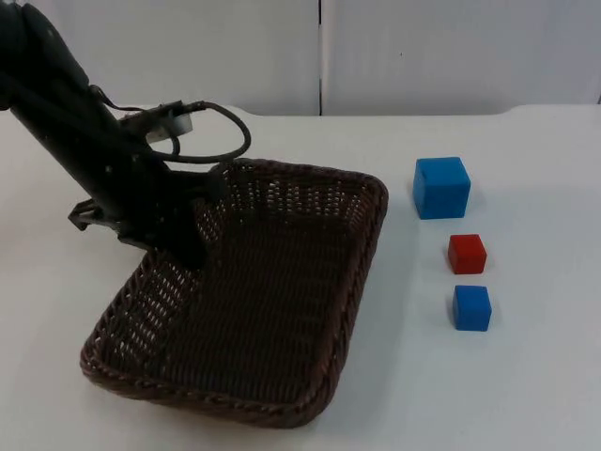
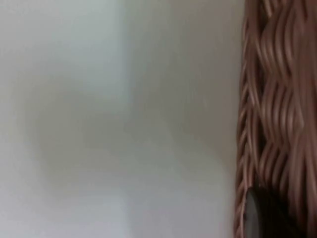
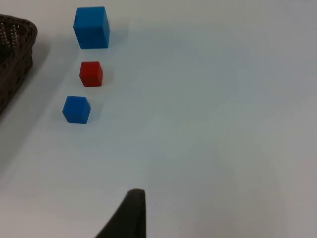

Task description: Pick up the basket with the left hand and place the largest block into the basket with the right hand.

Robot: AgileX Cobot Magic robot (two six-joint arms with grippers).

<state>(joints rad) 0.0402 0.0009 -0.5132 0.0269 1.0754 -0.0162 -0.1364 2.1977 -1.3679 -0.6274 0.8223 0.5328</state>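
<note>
My left gripper [image 1: 192,240] grasps the basket [image 1: 282,282] at its left rim; three blocks [image 1: 468,254] sit right of it. My right gripper's state I cannot tell.

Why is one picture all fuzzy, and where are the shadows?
Left wrist view: blurred, its lens sits right against the basket wall, so the weave looks soft. Top view: sharp, the big blue block casts a faint shadow. Right wrist view: clear, soft shadows beside the red block and small blue block.
</note>
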